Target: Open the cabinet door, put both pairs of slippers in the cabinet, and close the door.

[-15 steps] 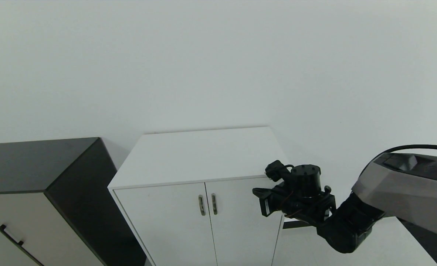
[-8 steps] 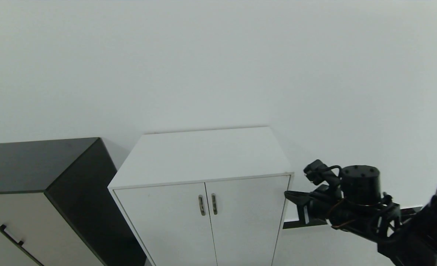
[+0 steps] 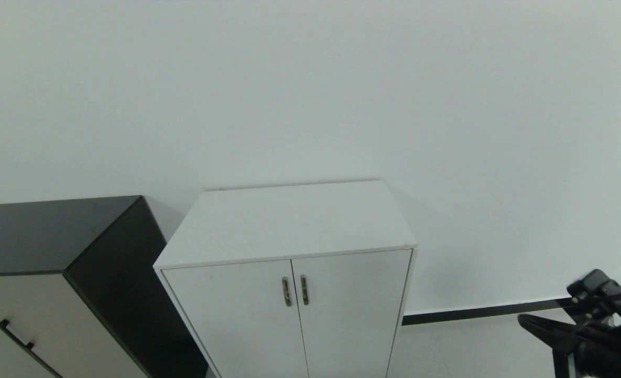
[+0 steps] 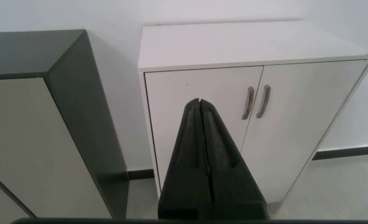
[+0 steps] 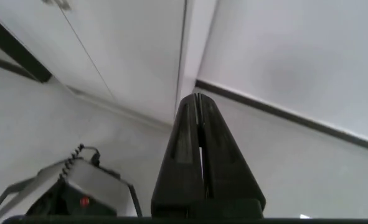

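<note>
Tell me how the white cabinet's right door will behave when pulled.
The right door looks a stiff flat panel, so it should swing as one piece, probably hinged at its outer edge, since its handle sits by the centre seam. That slim, smooth-looking handle may be slippery. The white cabinet looks boxy, unlikely to tip.

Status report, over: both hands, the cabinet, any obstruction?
Left hand shut, empty, facing cabinet. Right hand shut, empty, low off cabinet's right side. Cabinet closed. Handles unobstructed.
</note>
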Robot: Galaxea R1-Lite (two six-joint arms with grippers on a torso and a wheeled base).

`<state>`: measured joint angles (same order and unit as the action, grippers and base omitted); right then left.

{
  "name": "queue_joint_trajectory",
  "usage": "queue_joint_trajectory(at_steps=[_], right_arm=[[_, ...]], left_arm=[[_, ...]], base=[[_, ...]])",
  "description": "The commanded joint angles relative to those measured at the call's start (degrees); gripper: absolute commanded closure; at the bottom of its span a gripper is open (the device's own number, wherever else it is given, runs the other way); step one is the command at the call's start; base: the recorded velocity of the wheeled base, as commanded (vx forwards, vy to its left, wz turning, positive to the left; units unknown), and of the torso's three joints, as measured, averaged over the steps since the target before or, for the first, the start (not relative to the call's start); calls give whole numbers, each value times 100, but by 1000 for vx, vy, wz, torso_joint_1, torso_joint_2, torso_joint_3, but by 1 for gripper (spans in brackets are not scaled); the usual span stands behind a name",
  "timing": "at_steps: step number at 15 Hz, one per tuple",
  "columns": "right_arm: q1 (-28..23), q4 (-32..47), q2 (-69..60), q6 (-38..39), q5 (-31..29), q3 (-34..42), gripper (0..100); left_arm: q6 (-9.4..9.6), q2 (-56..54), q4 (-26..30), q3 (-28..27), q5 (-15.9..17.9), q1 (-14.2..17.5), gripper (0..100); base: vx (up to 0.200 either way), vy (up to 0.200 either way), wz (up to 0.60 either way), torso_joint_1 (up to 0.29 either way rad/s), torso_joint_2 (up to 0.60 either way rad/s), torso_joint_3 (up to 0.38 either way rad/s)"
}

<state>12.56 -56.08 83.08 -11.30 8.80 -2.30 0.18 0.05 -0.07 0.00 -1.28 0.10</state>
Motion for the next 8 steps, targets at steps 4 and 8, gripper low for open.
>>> queue_joint_trajectory(at_steps=[4,8], right_arm=[[-245,3314,-3140,-48,-36,160,100],[-509,4052,-3861,717,-942,222,100]], left_arm=[[-1,4,-1,0,5,-1,100],[-1,4,-1,0,5,-1,100]], base=[[0,0,0,0,0,0],[0,0,0,0,0,0]])
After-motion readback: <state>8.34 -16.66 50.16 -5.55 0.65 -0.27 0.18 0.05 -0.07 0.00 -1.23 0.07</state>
